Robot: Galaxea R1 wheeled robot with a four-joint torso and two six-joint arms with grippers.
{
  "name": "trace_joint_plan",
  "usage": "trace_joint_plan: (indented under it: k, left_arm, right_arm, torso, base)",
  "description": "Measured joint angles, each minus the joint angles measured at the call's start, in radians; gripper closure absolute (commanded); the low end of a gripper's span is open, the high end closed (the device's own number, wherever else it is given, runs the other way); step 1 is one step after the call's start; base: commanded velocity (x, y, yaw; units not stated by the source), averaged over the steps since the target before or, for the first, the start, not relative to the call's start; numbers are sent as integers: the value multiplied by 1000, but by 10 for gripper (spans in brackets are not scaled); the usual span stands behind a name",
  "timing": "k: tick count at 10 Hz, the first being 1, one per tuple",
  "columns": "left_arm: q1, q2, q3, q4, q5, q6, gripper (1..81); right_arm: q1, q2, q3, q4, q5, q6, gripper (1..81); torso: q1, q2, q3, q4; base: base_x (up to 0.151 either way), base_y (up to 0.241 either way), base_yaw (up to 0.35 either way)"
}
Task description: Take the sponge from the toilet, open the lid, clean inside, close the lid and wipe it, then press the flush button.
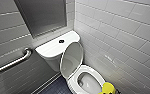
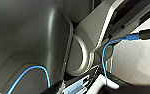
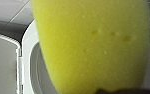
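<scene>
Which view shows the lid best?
Head view: the lid stands raised, whole, by the tank. Right wrist view has the sponge up close, perhaps a lid edge beside it. Left wrist view faces robot parts.

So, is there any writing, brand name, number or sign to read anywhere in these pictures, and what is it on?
No text can be read anywhere.
The toilet, its lid, the flush button, the sponge and the wall tiles all look plain, with no label, logo, number or sign on them.
</scene>
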Motion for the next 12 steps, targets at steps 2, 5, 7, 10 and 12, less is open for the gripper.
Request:
trace_joint_plan:
  k: [2,5,7,10,12]
  left_arm:
    - [0,6,0,0,0,0,10]
    - [0,10,0,0,0,1,10]
    - [0,19,0,1,0,12,10]
    - [0,28,0,1,0,30,10]
    - [0,29,0,1,0,30,10]
  right_arm:
    - [-62,-8,39,0,83,0,811]
    - [-176,-45,103,-6,132,-8,811]
    - [-275,-77,135,-16,137,-7,811]
    - [-295,-145,264,-71,157,-16,811]
    - [-293,-222,372,-76,138,-60,811]
  torso:
    - [0,0,0,0]
    - [0,-1,0,0]
    - [0,-1,0,0]
    - [0,-1,0,0]
    - [0,-1,0,0]
  base:
    - [0,0,0]
    - [0,0,0]
    - [0,0,0]
    - [0,0,0]
    - [0,0,0]
